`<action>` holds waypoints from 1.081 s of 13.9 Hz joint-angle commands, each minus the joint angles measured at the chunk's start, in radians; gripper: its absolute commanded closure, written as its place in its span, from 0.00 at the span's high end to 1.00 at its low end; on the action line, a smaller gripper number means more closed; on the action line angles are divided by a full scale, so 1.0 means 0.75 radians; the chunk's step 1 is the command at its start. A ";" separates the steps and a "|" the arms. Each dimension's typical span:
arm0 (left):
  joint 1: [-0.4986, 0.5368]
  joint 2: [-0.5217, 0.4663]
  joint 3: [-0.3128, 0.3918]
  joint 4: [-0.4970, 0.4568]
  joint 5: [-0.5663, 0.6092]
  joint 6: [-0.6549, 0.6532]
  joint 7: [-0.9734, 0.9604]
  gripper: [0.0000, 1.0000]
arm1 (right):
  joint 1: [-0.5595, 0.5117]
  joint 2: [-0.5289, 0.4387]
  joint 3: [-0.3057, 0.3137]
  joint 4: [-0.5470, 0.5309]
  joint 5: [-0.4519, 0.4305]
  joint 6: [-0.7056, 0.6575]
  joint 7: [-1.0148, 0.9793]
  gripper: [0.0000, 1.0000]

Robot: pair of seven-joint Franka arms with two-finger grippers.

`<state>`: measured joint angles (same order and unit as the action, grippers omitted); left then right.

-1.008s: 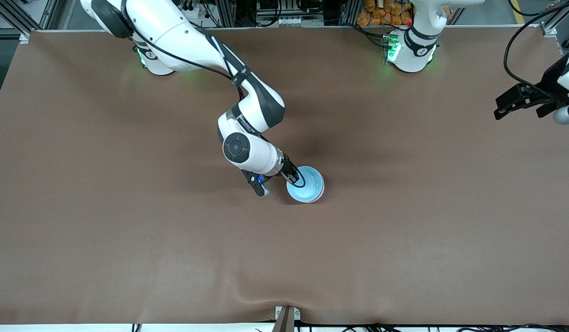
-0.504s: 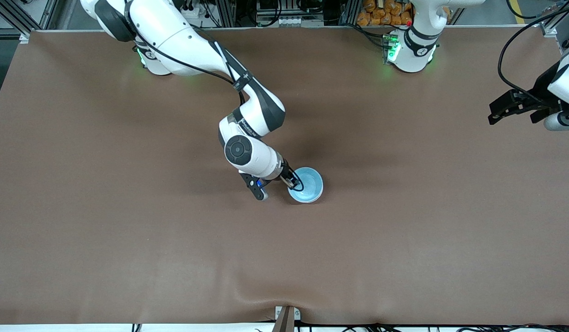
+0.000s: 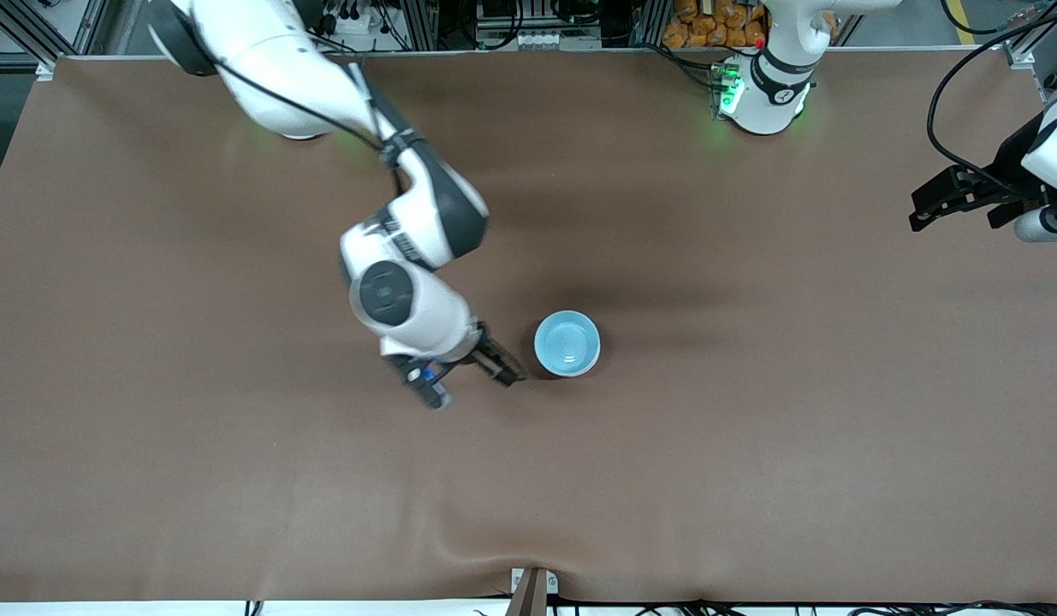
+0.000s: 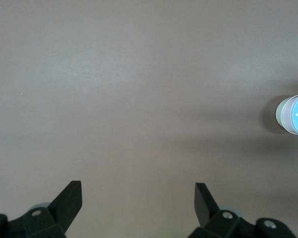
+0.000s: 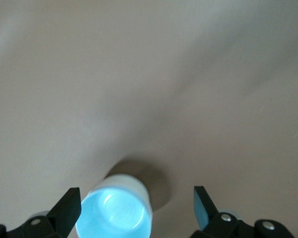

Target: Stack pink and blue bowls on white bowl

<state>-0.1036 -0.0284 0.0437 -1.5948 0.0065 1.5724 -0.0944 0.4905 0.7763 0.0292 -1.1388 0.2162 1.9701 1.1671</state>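
1. The right hand (image 3: 504,374) hangs empty, fingers spread, just beside the blue bowl (image 3: 567,343) toward the right arm's end of the worktop (image 3: 751,479).
2. Its wrist view shows the bowl stack's pale outer wall (image 5: 120,184).
3. The left hand (image 3: 952,197) waits open, well apart from the stack, which its wrist view shows far off.

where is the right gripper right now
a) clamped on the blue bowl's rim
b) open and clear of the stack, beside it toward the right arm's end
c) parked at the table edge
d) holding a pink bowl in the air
b: the right gripper is open and holds nothing, beside the stack with the blue bowl on top, and touches no part of it.
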 commanded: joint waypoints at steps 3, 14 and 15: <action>0.005 -0.001 -0.001 0.014 -0.002 0.002 0.032 1.00 | -0.277 -0.116 0.029 0.001 -0.018 -0.268 -0.498 1.00; 0.007 -0.001 -0.001 0.012 -0.002 0.002 0.032 1.00 | -0.631 -0.488 0.018 0.001 -0.204 -0.714 -1.168 1.00; 0.007 -0.003 -0.001 0.012 -0.002 0.002 0.032 1.00 | -0.636 -0.527 0.016 0.003 -0.213 -0.755 -1.168 1.00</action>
<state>-0.1027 -0.0284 0.0444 -1.5944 0.0065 1.5723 -0.0944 0.0212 0.4617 0.0274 -1.1147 0.1047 1.4494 0.3021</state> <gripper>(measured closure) 0.000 0.000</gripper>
